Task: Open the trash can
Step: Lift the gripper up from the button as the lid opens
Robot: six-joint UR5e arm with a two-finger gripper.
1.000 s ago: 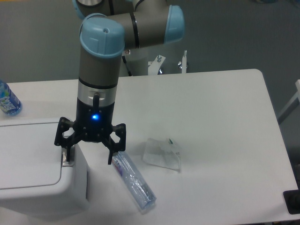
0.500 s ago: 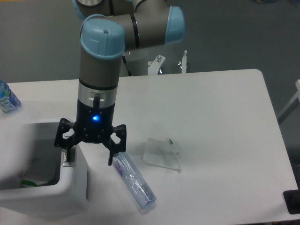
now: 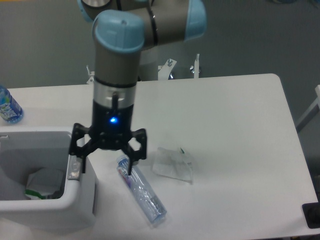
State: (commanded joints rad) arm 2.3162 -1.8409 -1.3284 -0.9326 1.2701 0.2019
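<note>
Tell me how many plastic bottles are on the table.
2: one bottle lying on its side below the gripper, one blue-labelled bottle at the far left edge. Others may be hidden.

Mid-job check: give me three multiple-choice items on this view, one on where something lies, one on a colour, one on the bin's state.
1. Where does the clear plastic bottle lie?
A. inside the bin
B. on the table, right of the trash can
C. in the gripper

2. What colour is the lit spot on the gripper body?
A. red
B. green
C. blue

3. What state is the trash can in?
A. lid shut
B. open, contents visible
C. tipped over

Answers: 1 B, the bottle lies flat on the white table beside the can. 2 C, a blue light glows above the fingers. 3 B, the inside shows, with crumpled waste in it.
</note>
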